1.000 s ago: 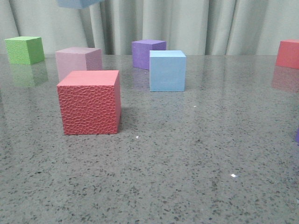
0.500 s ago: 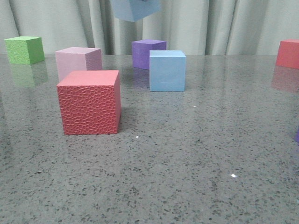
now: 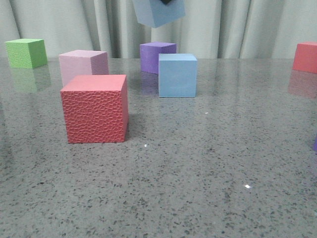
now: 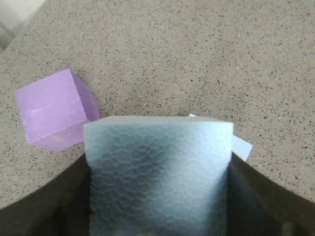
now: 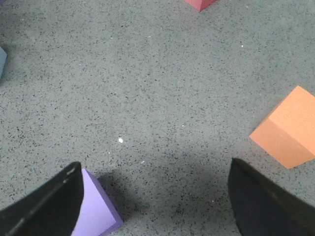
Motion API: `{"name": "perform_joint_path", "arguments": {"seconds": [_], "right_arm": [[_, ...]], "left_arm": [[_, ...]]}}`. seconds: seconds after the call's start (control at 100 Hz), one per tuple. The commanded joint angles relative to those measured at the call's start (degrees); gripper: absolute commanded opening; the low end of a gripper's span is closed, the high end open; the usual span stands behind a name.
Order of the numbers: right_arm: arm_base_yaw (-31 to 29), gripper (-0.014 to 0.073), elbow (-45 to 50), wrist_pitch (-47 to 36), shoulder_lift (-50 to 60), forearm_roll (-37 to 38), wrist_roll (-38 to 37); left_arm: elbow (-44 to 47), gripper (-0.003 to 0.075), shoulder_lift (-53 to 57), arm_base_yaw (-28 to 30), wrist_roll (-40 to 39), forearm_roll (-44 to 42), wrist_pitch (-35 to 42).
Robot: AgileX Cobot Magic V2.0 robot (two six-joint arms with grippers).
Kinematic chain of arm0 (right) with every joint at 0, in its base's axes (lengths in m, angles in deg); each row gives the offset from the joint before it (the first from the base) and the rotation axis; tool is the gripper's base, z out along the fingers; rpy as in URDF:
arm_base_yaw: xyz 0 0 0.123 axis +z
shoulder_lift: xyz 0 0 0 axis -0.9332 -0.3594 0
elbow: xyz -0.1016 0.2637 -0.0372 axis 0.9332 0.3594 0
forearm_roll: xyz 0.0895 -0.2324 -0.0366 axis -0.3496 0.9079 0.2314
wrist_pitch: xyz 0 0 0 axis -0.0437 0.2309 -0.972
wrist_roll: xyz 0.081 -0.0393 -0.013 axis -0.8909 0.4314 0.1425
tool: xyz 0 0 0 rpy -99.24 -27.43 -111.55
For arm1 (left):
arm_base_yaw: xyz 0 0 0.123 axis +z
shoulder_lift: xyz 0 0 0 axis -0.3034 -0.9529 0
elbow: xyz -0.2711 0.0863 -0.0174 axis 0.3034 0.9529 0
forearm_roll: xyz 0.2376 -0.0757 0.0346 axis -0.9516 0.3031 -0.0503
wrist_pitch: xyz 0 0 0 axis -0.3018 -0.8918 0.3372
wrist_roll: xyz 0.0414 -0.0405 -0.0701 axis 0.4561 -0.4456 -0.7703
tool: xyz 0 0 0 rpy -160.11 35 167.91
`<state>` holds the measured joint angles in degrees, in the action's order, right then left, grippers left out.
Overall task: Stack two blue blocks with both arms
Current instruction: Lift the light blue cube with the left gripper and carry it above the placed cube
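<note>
The blue blocks were split: one (image 3: 178, 75) sat on the bench in the upper middle of the front view, and the other (image 3: 159, 12) hung tilted at the top edge, above it and slightly left, with a dark bit of the tool showing at its top. In the left wrist view the left tool (image 4: 157, 196) pinched this lifted block (image 4: 158, 172) between dark fingers (image 4: 47, 206) on either side, and a pale blue corner of the resting block (image 4: 242, 145) peeked out from behind it.

The carry step looked to be in hand. The next move would call for shifting the held block right until centred over the resting one, levelling it, lowering it flush, then letting go.

The right tool (image 5: 152, 196) was spread wide with nothing between its fingers, well above the bench near a small purple cube (image 5: 96, 211) and an orange cube (image 5: 288, 130).

The bench (image 3: 198, 173) was grey speckled stone with a slight sheen. Pale curtains (image 3: 223, 27) hung behind it. A red cube (image 3: 94, 109), pink cube (image 3: 81, 64), purple cube (image 3: 156, 55) and green cube (image 3: 26, 52) also stood there.
</note>
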<state>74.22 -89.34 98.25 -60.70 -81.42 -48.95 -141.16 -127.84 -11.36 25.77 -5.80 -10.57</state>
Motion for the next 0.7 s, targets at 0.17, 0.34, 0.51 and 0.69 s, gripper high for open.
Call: {"name": "perform_joint_path", "arguments": {"seconds": [0.17, 0.34, 0.51, 0.69], "right_arm": [[-0.23, 0.0598, -1.32, -3.93, 0.46, 1.01, 0.28], [-0.23, 0.0598, -1.32, -3.93, 0.46, 1.01, 0.28], [-0.23, 0.0598, -1.32, -3.98, 0.46, 1.01, 0.28], [-0.23, 0.0598, -1.32, -3.98, 0.46, 1.01, 0.28]], "left_arm": [[-2.11, 0.0219, 3.28, -0.5, 0.29, 3.55, 2.57], [-2.11, 0.0219, 3.28, -0.5, 8.56, 6.38, -0.68], [-2.11, 0.0219, 3.28, -0.5, 13.96, 9.86, -2.87], [-2.11, 0.0219, 3.28, -0.62, 17.3, 10.75, -3.96]]}}
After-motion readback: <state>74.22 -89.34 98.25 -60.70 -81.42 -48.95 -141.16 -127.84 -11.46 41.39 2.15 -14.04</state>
